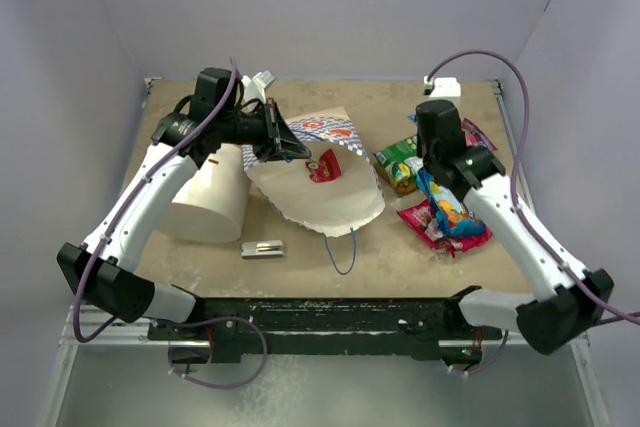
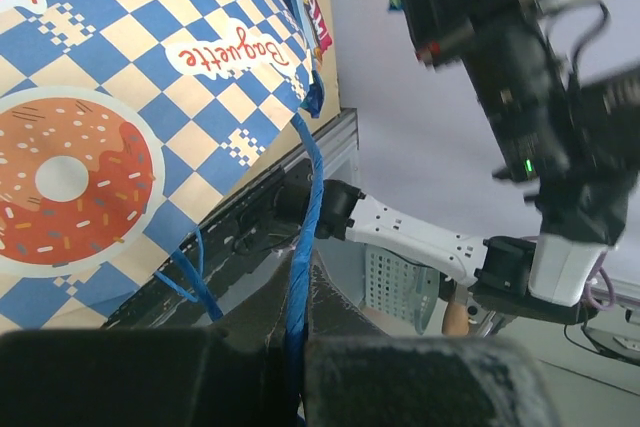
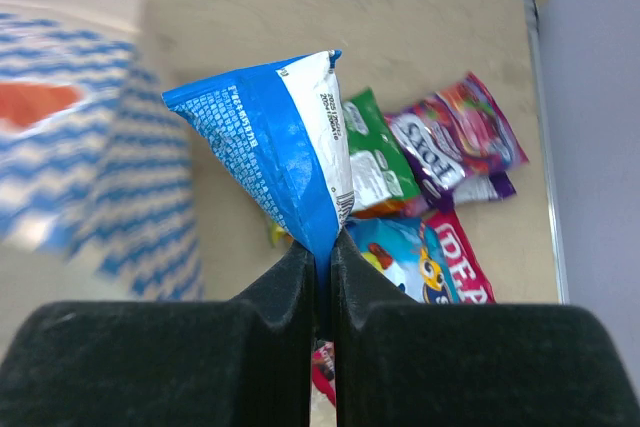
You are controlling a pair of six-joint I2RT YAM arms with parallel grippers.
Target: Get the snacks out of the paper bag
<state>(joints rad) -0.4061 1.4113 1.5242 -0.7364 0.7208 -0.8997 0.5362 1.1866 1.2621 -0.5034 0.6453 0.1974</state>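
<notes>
left end effector (image 2: pixel 292 347) clenched on the paper bag (image 1: pixel 320 197) by its blue string handle (image 2: pixel 305 237). bag sits mid-bench (image 1: pixel 420 272), cream interior facing up, one red packet (image 1: pixel 323 167) visible inside. right end effector (image 3: pixel 320 257) clenched on a blue snack packet (image 3: pixel 270 147), near the loose snacks (image 3: pixel 440 177) lying right of the bag. white cylinder (image 1: pixel 205 207) and metal clip (image 1: pixel 262 247) on the bag's left.

Tipped paper bag (image 1: pixel 318 199), snacks (image 1: pixel 441 213) alongside
</notes>
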